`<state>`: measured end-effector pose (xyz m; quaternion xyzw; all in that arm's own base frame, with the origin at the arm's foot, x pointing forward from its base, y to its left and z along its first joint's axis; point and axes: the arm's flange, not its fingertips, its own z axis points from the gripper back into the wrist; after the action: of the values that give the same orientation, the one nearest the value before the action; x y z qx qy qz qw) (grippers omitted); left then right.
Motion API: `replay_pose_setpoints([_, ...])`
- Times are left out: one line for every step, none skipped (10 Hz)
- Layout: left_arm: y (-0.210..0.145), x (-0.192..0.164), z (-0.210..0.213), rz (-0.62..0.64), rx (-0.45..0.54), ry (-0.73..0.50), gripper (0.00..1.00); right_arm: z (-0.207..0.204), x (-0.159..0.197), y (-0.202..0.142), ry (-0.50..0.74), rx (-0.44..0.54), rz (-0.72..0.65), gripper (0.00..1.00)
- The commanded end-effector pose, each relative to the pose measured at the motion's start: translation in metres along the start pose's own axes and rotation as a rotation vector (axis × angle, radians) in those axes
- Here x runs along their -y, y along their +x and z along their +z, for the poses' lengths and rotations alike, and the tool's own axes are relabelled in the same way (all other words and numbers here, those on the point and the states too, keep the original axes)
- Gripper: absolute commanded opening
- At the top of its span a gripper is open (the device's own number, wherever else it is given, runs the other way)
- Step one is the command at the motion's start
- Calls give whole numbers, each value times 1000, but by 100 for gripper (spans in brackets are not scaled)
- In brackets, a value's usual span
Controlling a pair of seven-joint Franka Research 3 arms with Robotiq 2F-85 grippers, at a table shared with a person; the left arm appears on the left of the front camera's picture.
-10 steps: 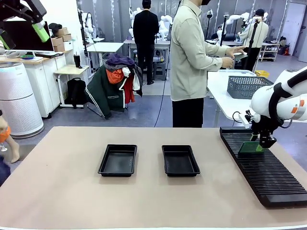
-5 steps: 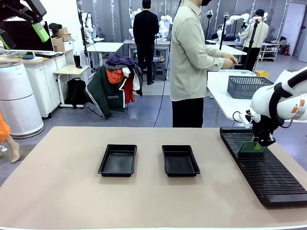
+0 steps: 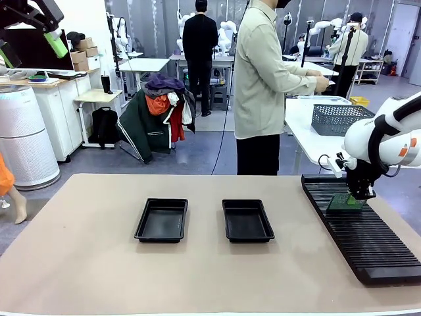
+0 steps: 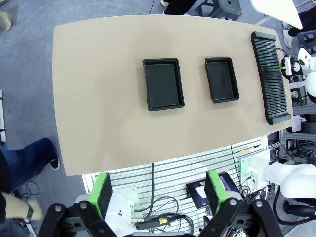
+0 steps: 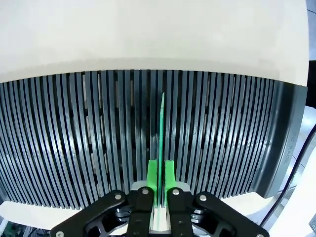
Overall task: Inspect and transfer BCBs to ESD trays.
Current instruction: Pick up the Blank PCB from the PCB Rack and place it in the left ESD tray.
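Right wrist view, close up: the right gripper [image 5: 161, 174] has its jaws pinched together on a BCB [image 5: 162, 126], the green pads [image 5: 153, 173] pressed against either face of the board. The BCB is thin and green and stands on edge, upright in a slot of the black ribbed rack [image 5: 74, 138], with slots running away on both sides of it.

From the front, that same right gripper [image 3: 356, 193] points down over the near-far end of the rack [image 3: 368, 247] at the table's right side, the BCB [image 3: 342, 203] just under it — its lower edge in the slots.

The left gripper [image 4: 158, 191] hangs high above everything with its fingers [image 4: 102, 192] spread wide and nothing between them, looking down on the whole table [image 4: 98, 98].

Out on the tan table [image 3: 79, 263], the left tray [image 3: 162, 220] and right tray [image 3: 247, 220] lie side by side near the middle, apart from each other and well clear of the rack — both bare inside.

Beyond the far edge a person [image 3: 263, 79] stands side-on, hands out toward another bench.
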<state>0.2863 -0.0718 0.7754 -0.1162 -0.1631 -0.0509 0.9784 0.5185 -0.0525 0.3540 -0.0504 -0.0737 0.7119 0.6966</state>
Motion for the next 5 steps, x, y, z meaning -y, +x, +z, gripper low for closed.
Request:
replay_pose_setpoints([0,-1,0,5,-1,1,100,0,1,-4,16,-1,29,5])
replay_pose_setpoints([0,-1,0,5,-1,1,100,0,1,-5,20,1,29,1])
replay_pose_setpoints([0,-1,0,5,-1,1,100,1,0,-5,21,0,26,0])
replay_pose_setpoints([0,-1,0,5,-1,1,100,1,0,-6,21,0,26,0])
replay_pose_setpoints([0,-1,0,5,-1,1,100,3,0,-7,21,-3,23,0])
